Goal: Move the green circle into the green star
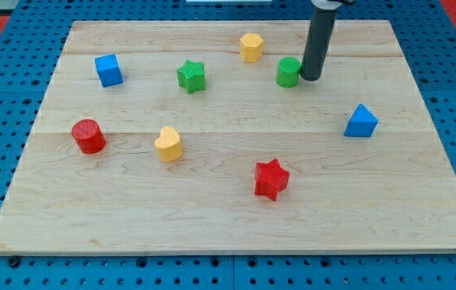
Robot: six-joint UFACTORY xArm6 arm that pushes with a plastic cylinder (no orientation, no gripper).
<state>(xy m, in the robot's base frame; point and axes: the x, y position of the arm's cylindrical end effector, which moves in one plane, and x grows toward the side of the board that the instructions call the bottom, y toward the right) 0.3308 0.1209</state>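
Meanwhile, at the board: a push appears set up but not carried through.
Tool: my tip (310, 78) is a plain dark rod with nothing to spread, press together or pinch; it holds nothing and can only shove.
Tip position: at the view's right edge of the green circle (288, 72), touching it or just beside it; contact cannot be told for certain.
Green circle: stands upright toward the view's top, right of centre, on the wooden board (236, 217).
Green star (191, 76): sits to the view's left of the circle, at about the same height in the view, with bare wood between the two.
Line of push: tip, circle and star lie roughly in a row, so a shove toward the view's left looks like the move in hand, as a judgement.
Done: the tip is placed on the far side of the circle from the star.
Left: the whole gap between circle and star is yet to be closed; the two are apart, not touching.
Nearby: a yellow block (250, 47) lies above the lane, near the view's top, seemingly clear of it.
Others: blue cube (109, 70), red cylinder (89, 135), yellow heart (167, 144), red star (271, 179) and blue triangle (361, 122) stand well apart from the route.
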